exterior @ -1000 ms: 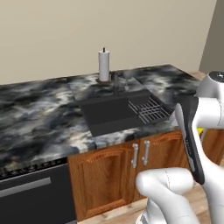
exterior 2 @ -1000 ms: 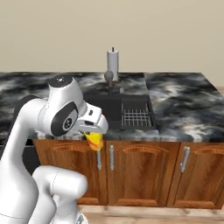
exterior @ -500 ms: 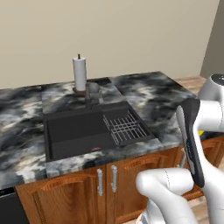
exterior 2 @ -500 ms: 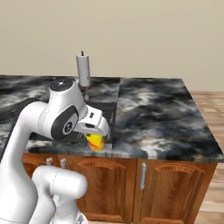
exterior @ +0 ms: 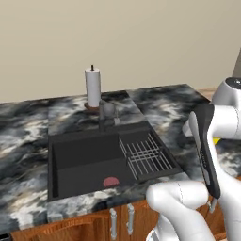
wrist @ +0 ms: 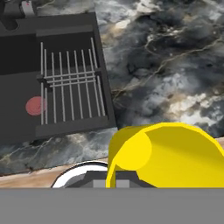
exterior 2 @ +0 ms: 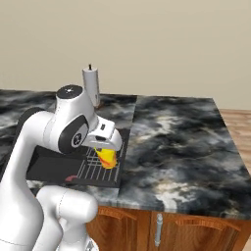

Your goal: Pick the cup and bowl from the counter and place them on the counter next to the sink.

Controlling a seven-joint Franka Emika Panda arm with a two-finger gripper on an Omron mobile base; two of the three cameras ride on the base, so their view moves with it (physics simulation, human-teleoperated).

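Hand view, nearest: yellow cup (wrist: 164, 155) fills 5 o'clock, tilted, mouth toward camera, carried at the claw; fingertips hidden behind it, so grip width cannot be told. Right base view: cup (exterior 2: 108, 157) hangs under the white wrist, above the sink's right edge, off the tabletop. Claw (exterior 2: 109, 153) mostly hidden by wrist housing.

Just beyond cup: tabletop (wrist: 166, 70) front edge, wood floor strip below at 7 o'clock. Sink (wrist: 26, 109) at 9–11 o'clock, wire rack (wrist: 70, 85) in its right compartment, red spot (wrist: 35, 106) on basin floor beside rack.

Open room: marble at 12–3 o'clock, right of sink rim, bare out to the right end (exterior 2: 196, 147). Narrow strip of tabletop between sink and front edge.

Far: faucet (exterior: 107, 115) behind basin; in the base views, paper towel roll (exterior: 93, 87) upright at back, then wall. Bowl not seen.
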